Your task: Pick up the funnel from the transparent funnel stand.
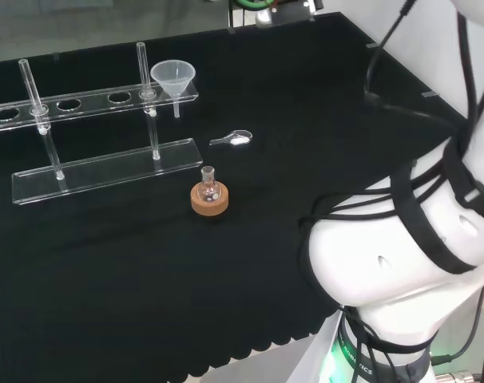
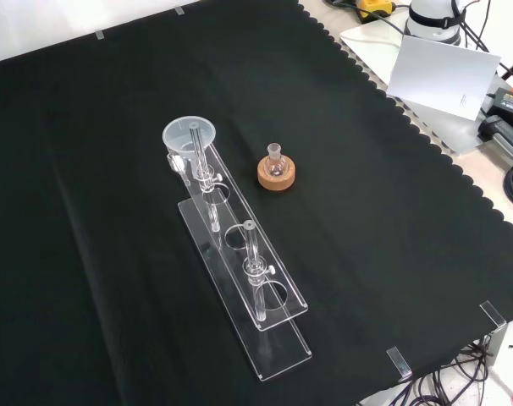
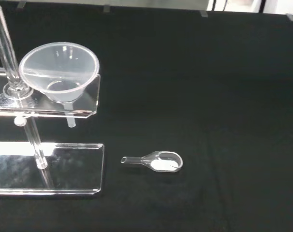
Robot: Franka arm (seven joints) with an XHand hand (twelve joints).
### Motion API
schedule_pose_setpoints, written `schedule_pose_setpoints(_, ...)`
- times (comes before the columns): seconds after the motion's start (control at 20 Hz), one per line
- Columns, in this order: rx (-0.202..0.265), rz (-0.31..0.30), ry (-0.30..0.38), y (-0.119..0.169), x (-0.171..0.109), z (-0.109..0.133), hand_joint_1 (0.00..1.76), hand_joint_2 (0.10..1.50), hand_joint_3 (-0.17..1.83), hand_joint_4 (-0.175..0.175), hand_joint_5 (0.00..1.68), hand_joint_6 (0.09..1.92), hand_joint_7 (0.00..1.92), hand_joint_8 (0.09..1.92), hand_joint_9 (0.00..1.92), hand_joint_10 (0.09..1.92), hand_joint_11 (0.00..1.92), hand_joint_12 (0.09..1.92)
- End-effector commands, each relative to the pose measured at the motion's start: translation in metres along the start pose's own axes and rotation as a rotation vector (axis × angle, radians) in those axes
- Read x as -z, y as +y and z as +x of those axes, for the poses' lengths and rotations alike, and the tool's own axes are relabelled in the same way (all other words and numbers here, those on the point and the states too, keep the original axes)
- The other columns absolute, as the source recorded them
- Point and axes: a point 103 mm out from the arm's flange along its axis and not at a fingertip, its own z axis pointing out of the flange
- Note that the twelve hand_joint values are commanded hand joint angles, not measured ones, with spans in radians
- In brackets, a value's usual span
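A clear plastic funnel [image 1: 173, 77] sits upright in the end hole of the transparent funnel stand [image 1: 106, 171], at the stand's right end in the head view. Its stem hangs down through the upper shelf. From the front, the funnel [image 2: 189, 135] is at the far end of the stand [image 2: 273, 338]. The wrist view looks down on the funnel [image 3: 59, 70] and the stand's base plate [image 3: 64, 169] from some way off. Nothing touches the funnel.
A small round flask on a cork ring [image 1: 209, 195] stands just in front of the stand, to its right in the front view [image 2: 277, 169]. A clear scoop [image 1: 234, 140] holding something white lies near the funnel [image 3: 158, 161]. The arm's white links [image 1: 402, 255] stand at the right.
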Motion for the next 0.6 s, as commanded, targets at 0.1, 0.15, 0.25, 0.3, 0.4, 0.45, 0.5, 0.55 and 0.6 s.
schedule_pose_setpoints(0.1, 0.113, 0.047, -0.046, 0.063, -0.018, 0.04, 0.0, 1.14, 0.35, -0.002, 0.23, 0.09, 0.0, 0.52, 0.17, 0.69, 0.14, 1.37)
schedule_pose_setpoints(0.15, 0.119, 0.056, -0.048, 0.068, -0.02, 0.042, 0.0, 1.13, 0.35, -0.003, 0.23, 0.09, 0.0, 0.52, 0.17, 0.69, 0.14, 1.37)
schedule_pose_setpoints(0.25, 0.128, 0.066, -0.049, 0.078, -0.023, 0.043, 0.0, 1.12, 0.34, -0.004, 0.23, 0.09, 0.0, 0.53, 0.17, 0.7, 0.13, 1.38)
schedule_pose_setpoints(0.3, 0.13, 0.078, -0.049, 0.082, -0.025, 0.044, 0.0, 1.11, 0.34, -0.004, 0.23, 0.09, 0.0, 0.54, 0.17, 0.7, 0.13, 1.38)
schedule_pose_setpoints(0.4, 0.134, 0.1, -0.046, 0.091, -0.028, 0.047, 0.0, 1.1, 0.33, -0.003, 0.23, 0.09, 0.0, 0.54, 0.18, 0.7, 0.12, 1.38)
schedule_pose_setpoints(0.45, 0.136, 0.102, -0.048, 0.094, -0.031, 0.049, 0.0, 1.09, 0.32, -0.003, 0.23, 0.09, 0.01, 0.55, 0.18, 0.7, 0.12, 1.38)
schedule_pose_setpoints(0.5, 0.138, 0.108, -0.049, 0.096, -0.035, 0.052, 0.0, 1.08, 0.32, -0.002, 0.23, 0.09, 0.0, 0.56, 0.18, 0.71, 0.12, 1.39)
schedule_pose_setpoints(0.55, 0.14, 0.125, -0.051, 0.099, -0.038, 0.055, 0.01, 1.07, 0.31, -0.002, 0.23, 0.09, 0.0, 0.56, 0.19, 0.71, 0.11, 1.4)
schedule_pose_setpoints(0.6, 0.141, 0.136, -0.057, 0.101, -0.042, 0.057, 0.02, 1.06, 0.31, -0.002, 0.23, 0.09, 0.01, 0.57, 0.19, 0.72, 0.11, 1.4)
